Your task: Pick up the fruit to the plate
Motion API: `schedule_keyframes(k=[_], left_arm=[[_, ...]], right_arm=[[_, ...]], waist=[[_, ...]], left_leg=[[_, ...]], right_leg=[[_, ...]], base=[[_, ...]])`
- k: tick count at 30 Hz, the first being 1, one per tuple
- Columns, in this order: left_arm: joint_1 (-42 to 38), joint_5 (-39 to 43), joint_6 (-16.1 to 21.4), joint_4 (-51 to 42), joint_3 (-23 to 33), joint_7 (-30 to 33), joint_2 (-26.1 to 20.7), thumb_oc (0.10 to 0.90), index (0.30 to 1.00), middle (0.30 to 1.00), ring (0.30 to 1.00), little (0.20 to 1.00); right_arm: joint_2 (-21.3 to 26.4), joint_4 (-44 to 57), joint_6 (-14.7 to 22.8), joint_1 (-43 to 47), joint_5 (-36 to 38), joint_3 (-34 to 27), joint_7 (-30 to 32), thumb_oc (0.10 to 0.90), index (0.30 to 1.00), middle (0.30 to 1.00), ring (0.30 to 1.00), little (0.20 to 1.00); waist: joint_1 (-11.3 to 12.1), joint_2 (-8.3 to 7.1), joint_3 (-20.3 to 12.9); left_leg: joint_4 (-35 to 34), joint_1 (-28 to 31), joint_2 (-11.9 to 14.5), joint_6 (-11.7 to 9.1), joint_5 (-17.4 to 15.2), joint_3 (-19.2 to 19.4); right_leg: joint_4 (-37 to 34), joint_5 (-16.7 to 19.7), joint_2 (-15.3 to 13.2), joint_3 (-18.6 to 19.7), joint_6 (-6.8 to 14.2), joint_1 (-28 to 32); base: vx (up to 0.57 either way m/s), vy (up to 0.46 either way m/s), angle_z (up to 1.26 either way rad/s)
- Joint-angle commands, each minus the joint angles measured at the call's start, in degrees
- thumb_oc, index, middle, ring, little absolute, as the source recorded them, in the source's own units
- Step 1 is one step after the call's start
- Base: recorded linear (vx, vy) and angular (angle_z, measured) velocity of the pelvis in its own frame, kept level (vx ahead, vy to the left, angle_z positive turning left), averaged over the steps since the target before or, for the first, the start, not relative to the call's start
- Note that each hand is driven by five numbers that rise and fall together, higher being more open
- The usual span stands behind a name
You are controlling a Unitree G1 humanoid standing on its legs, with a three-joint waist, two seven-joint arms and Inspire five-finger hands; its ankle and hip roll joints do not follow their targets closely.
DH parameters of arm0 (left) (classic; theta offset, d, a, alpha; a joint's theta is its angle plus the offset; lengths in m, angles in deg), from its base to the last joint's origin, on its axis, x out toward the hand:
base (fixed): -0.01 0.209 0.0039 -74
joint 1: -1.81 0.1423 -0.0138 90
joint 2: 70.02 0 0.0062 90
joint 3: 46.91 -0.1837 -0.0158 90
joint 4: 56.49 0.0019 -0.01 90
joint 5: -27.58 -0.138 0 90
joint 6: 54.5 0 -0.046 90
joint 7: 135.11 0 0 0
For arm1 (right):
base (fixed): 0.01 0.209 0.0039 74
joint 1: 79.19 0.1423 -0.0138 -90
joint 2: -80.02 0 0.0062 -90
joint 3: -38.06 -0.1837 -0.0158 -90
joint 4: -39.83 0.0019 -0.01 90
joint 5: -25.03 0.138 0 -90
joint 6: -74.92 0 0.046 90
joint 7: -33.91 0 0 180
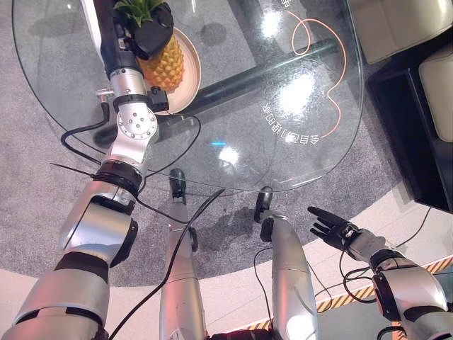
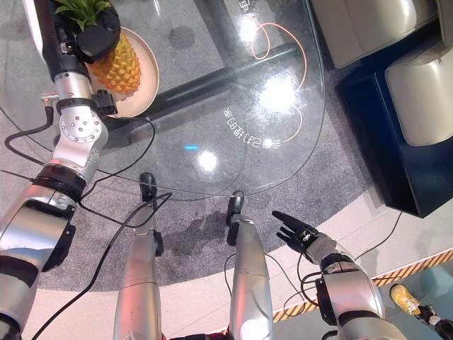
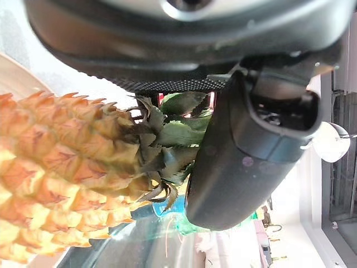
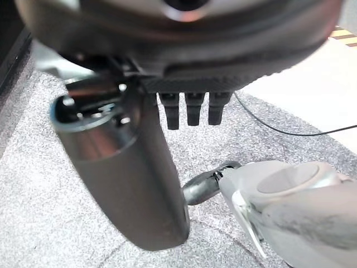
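Note:
A pineapple (image 1: 164, 69) lies over the beige plate (image 1: 192, 79) at the far left of the glass table, its leafy crown pointing away from me. My left hand (image 1: 146, 32) is curled round the crown; in the left wrist view the thumb (image 3: 245, 162) sits beside the green leaves (image 3: 167, 139) and the scaly fruit (image 3: 61, 167). I cannot tell whether the fruit's weight rests on the plate. My right hand (image 1: 337, 229) hangs low at the near right, off the table, with straight fingers and nothing in it; its thumb (image 4: 122, 178) shows over grey carpet.
The round glass table (image 1: 283, 134) has a dark bar under it and an orange line drawn near its far right. A dark cabinet (image 1: 414, 120) and pale cushioned seats (image 2: 368, 28) stand to the right. Grey carpet lies below.

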Motion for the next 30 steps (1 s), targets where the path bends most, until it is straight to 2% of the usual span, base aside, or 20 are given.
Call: schedule_keyframes(k=[1,7,11,30], left_arm=[[-7.81,-2.41,8.42,-4.41,3.16,-0.17,-3.56,0.542,0.679,0.679,0.679,0.642],[-6.43,-2.28,8.28,-6.37,3.66,-1.21,-3.53,0.635,0.759,0.759,0.759,0.735],[-5.31,-2.21,8.37,-6.87,4.03,-1.93,-3.38,0.657,0.778,0.778,0.778,0.757],[0.66,-2.60,9.97,-11.03,6.87,-4.13,-2.88,0.671,0.789,0.789,0.789,0.771]], right_arm=[[1.85,-0.01,0.37,-4.81,-1.17,0.22,0.59,0.800,0.900,0.900,0.900,0.900],[1.85,0.19,0.35,-4.73,-1.22,-0.14,0.81,0.800,0.900,0.900,0.900,0.900],[1.94,0.32,0.21,-4.75,-1.28,-0.39,1.06,0.800,0.900,0.900,0.900,0.900],[2.29,1.07,0.43,-5.63,-0.98,-1.70,1.55,0.800,0.900,0.900,0.900,0.900]], waist=[[1.62,-1.74,-1.38],[2.13,-1.67,-1.38],[2.34,-1.60,-1.38],[3.43,-1.15,-1.38]], left_leg=[[13.90,-0.65,0.10,1.68,-13.62,2.81],[13.70,-0.68,0.06,1.69,-13.60,2.54],[13.80,-0.73,-0.04,1.74,-13.57,2.44],[14.64,-1.47,-0.42,1.96,-13.99,1.95]], right_leg=[[-13.26,10.68,1.74,1.37,0.71,2.34],[-13.27,10.47,1.81,1.02,0.67,2.48],[-13.18,10.45,1.76,0.84,0.65,2.54],[-12.66,10.21,1.44,0.22,0.61,2.13]], base=[[0.00,0.000,0.00],[0.00,0.000,0.00],[0.00,0.000,0.00],[0.00,0.000,0.02]])
